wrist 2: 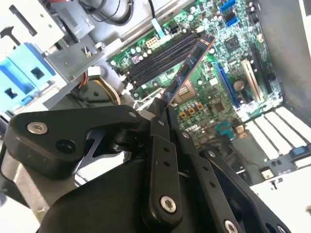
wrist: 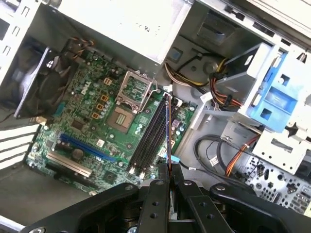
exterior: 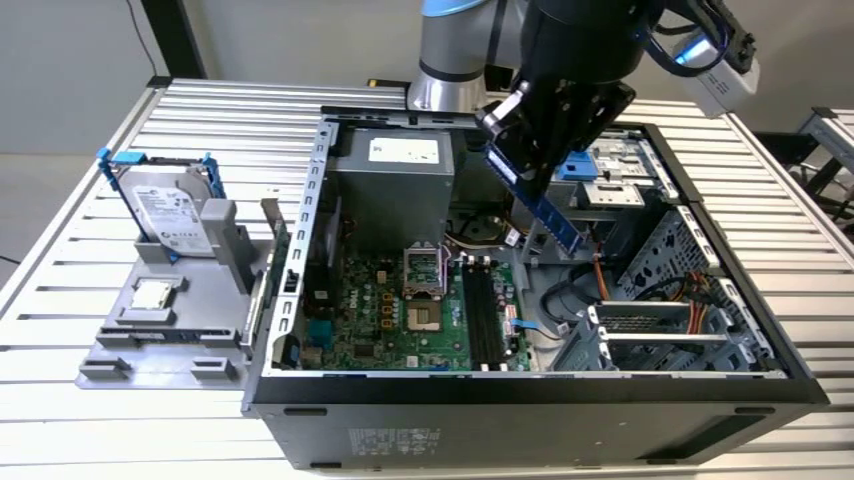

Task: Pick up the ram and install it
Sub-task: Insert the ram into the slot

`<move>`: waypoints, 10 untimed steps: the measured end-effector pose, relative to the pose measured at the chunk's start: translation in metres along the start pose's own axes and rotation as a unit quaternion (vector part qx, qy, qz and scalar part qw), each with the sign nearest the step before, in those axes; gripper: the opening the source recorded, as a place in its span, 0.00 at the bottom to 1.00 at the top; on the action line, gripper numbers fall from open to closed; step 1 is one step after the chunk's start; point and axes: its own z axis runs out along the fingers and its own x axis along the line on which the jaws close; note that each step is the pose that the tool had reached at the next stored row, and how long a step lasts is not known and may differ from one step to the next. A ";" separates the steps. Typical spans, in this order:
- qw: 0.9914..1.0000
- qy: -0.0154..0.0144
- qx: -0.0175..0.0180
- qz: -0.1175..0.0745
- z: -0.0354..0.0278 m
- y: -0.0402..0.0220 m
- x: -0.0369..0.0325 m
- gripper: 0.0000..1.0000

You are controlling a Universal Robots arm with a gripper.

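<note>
Claw [exterior: 529,160] clenched on the ram [exterior: 545,208], held above the open computer case [exterior: 534,386]. The ram's long axis slants down from the claw away from the black memory slots [wrist: 149,135] on the motherboard [wrist: 92,121], not yet touching them.

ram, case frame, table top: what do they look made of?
Ram: dark blue circuit-board laminate carrying matte black chips, probably fibreglass board.
Case frame: bare grey sheet metal with a dull sheen and punched holes, probably steel.
Table top: silvery ribbed slats with a satin finish, which look like aluminium extrusions.
</note>
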 end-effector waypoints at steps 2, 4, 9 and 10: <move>1.000 0.000 0.001 0.018 0.0009 0.0000 0.0000 0.00; 0.999 -0.001 0.002 0.037 0.0023 -0.0001 0.0001 0.00; 0.997 -0.002 0.004 0.082 0.0063 -0.0002 0.0003 0.00; 0.996 -0.003 0.004 0.091 0.0065 -0.0002 0.0003 0.00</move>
